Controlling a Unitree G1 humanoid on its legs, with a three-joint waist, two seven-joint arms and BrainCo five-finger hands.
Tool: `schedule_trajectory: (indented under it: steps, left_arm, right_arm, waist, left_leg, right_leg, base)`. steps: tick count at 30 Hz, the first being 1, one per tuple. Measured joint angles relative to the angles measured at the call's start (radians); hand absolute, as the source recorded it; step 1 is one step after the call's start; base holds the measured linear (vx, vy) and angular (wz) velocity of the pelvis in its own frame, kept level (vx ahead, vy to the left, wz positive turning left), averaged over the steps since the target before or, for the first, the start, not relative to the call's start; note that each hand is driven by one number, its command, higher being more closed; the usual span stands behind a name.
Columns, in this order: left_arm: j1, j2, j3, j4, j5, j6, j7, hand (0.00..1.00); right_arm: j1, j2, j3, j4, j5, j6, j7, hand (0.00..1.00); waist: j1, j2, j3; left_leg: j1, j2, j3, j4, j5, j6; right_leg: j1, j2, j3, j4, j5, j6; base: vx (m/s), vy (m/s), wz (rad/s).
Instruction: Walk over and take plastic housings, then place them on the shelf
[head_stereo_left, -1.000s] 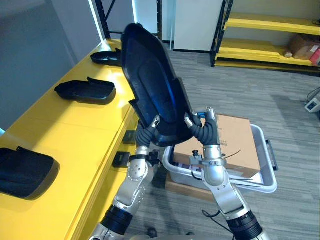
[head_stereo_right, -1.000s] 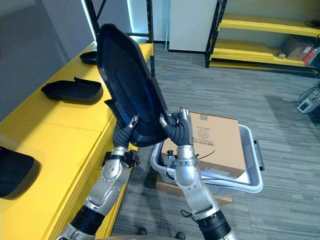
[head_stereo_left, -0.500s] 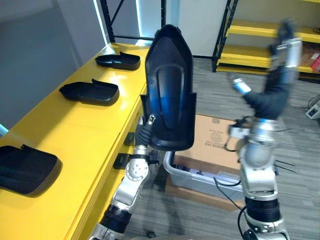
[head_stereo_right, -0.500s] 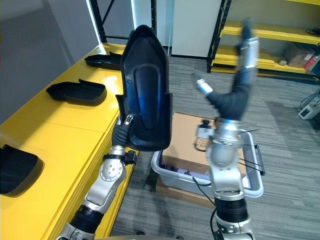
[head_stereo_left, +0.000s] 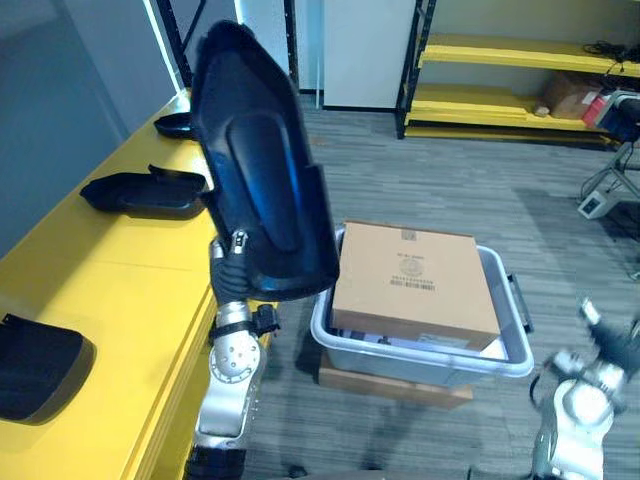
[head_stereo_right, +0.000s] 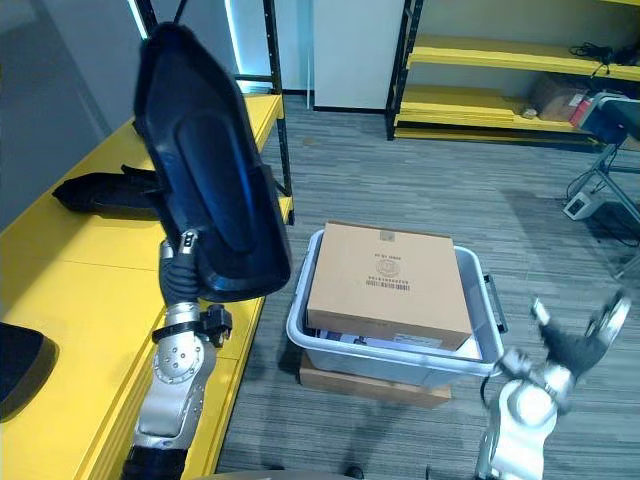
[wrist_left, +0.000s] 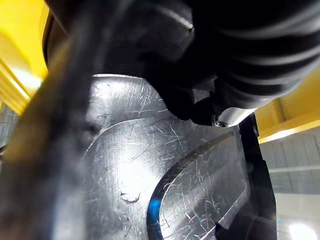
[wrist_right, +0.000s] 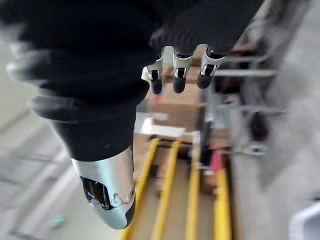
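A large black plastic housing (head_stereo_left: 260, 170) stands nearly upright over the yellow table's edge. My left hand (head_stereo_left: 232, 272) is under its lower end, shut on it, with one fingertip over its front face. In the left wrist view the housing's scratched inner face (wrist_left: 150, 165) lies right against my left hand's dark cover (wrist_left: 240, 60). My right hand (head_stereo_right: 575, 340) hangs low at the far right, beside the grey tote, open and holding nothing. The right wrist view shows its fingers (wrist_right: 177, 70) relaxed, with the thumb apart.
Three more black housings (head_stereo_left: 140, 192) (head_stereo_left: 175, 125) (head_stereo_left: 40, 365) lie on the long yellow table (head_stereo_left: 110, 280) at my left. A grey tote (head_stereo_left: 505, 355) with a cardboard box (head_stereo_left: 415, 270) in it stands on the floor ahead. Yellow shelves (head_stereo_left: 500, 50) line the back wall.
My right hand let go of the housing, swung up, then dropped to the lower right. The left hand alone now holds the housing, tilted leftwards. The camera has shifted.
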Motion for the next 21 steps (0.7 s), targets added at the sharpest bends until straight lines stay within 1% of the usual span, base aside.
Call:
schedule_trajectory:
  steps: [1,4,7,10,13,14,15,16,17,18,19,20,21]
  left_arm:
    - [0.010,-0.006,-0.001,0.000,0.000,-0.004,0.000,1.00]
    - [0.016,-0.007,-0.003,0.000,0.000,-0.006,-0.001,1.00]
    - [0.017,-0.007,-0.012,0.000,-0.002,-0.008,-0.001,1.00]
    - [0.017,-0.008,-0.033,0.000,-0.002,-0.009,-0.001,1.00]
    - [0.015,-0.009,-0.059,0.000,-0.002,-0.011,0.000,1.00]
    - [0.015,-0.009,-0.059,0.000,-0.002,-0.012,0.000,1.00]
    - [0.015,-0.010,-0.060,0.000,-0.002,-0.012,0.002,1.00]
    - [0.015,-0.010,-0.061,0.000,-0.002,-0.013,0.003,1.00]
    - [0.014,-0.010,-0.072,0.000,-0.002,-0.019,0.008,1.00]
    - [0.014,-0.009,-0.086,0.000,-0.003,-0.024,0.018,1.00]
    - [0.015,-0.008,-0.088,0.000,-0.003,-0.028,0.020,1.00]
    - [0.012,-0.011,-0.091,-0.001,-0.003,-0.033,0.020,1.00]
    - [0.012,-0.018,-0.100,-0.001,-0.002,-0.034,0.019,1.00]
  right_arm:
    - [-0.005,-0.003,0.009,0.130,-0.001,0.007,0.026,0.00]
    - [-0.018,-0.008,0.058,0.330,-0.003,0.032,0.063,0.00]
    - [-0.018,-0.008,0.106,0.463,-0.003,0.047,0.091,0.00]
    - [-0.018,-0.008,0.125,0.506,-0.004,0.054,0.092,0.00]
    - [-0.022,-0.016,0.159,0.533,-0.009,0.055,0.091,0.00]
    - [-0.028,-0.019,0.164,0.543,-0.012,0.055,0.091,0.00]
    - [-0.043,-0.027,0.170,0.557,-0.015,0.055,0.090,0.00]
    - [-0.047,-0.031,0.175,0.562,-0.021,0.055,0.090,0.00]
    - [-0.054,-0.042,0.189,0.578,-0.026,0.055,0.089,0.00]
    - [-0.062,-0.052,0.193,0.583,-0.036,0.054,0.088,0.00]
    - [-0.067,-0.054,0.193,0.583,-0.041,0.054,0.087,0.00]
    - [-0.077,-0.062,0.194,0.583,-0.041,0.054,0.087,0.00]
    - [-0.082,-0.077,0.196,0.583,-0.041,0.054,0.086,0.00]
  waist:
    - [0.002,0.002,0.002]
    - [0.004,0.008,0.012]
    - [0.009,0.014,0.022]
    - [0.010,0.016,0.042]
    - [0.030,0.008,0.070]
    - [0.030,0.007,0.072]
    - [0.031,0.008,0.077]
    - [0.035,0.007,0.081]
    - [0.049,0.007,0.093]
    - [0.058,0.009,0.103]
    - [0.058,0.010,0.104]
    - [0.053,0.013,0.109]
    - [0.054,0.021,0.113]
  left_leg:
    - [-0.002,0.000,0.000,0.000,-0.001,0.000]
    - [-0.002,0.001,-0.002,0.000,-0.001,-0.001]
    - [-0.003,0.000,-0.010,0.001,-0.001,-0.001]
    - [-0.001,-0.006,-0.033,0.005,0.000,-0.001]
    - [-0.022,-0.016,-0.077,0.034,0.000,-0.001]
    - [-0.031,-0.020,-0.091,0.041,0.001,-0.001]
    - [-0.048,-0.028,-0.127,0.043,0.008,-0.013]
    - [-0.054,-0.032,-0.139,0.041,0.013,-0.020]
    - [-0.067,-0.038,-0.145,0.037,0.023,-0.036]
    - [-0.086,-0.034,-0.121,0.032,0.008,-0.041]
    - [-0.099,-0.021,-0.064,0.034,0.002,-0.033]
    - [-0.131,0.019,0.058,0.065,-0.001,-0.029]
    - [-0.171,0.068,0.195,0.121,-0.004,-0.024]
  right_leg:
    - [0.001,0.000,-0.004,0.001,0.001,0.002]
    - [0.002,-0.001,-0.011,0.007,0.000,-0.001]
    - [0.005,-0.005,-0.018,0.025,-0.009,0.000]
    - [0.007,-0.015,-0.047,0.062,-0.034,0.005]
    - [0.006,-0.033,-0.092,0.121,-0.073,0.007]
    - [0.001,-0.039,-0.107,0.133,-0.082,0.006]
    - [-0.004,-0.049,-0.143,0.156,-0.096,0.005]
    - [-0.008,-0.057,-0.162,0.167,-0.105,0.006]
    - [-0.014,-0.071,-0.197,0.193,-0.119,0.004]
    - [-0.014,-0.083,-0.245,0.208,-0.131,0.005]
    - [-0.012,-0.088,-0.275,0.212,-0.135,0.005]
    - [-0.009,-0.104,-0.337,0.224,-0.139,0.006]
    - [-0.007,-0.119,-0.392,0.246,-0.149,0.005]
  base:
    - [0.04,0.001,0.04]
    - [0.04,0.003,0.07]
    - [0.05,0.010,0.08]
    - [0.01,0.015,0.27]
    - [-0.03,0.013,0.48]
    - [-0.07,0.008,0.86]
    - [-0.06,0.008,0.79]
    - [-0.05,0.015,1.01]
    - [-0.09,0.024,1.03]
    - [-0.10,0.023,1.12]
    - [-0.11,0.032,1.41]
    - [-0.06,0.043,1.52]
    - [-0.04,0.079,1.69]
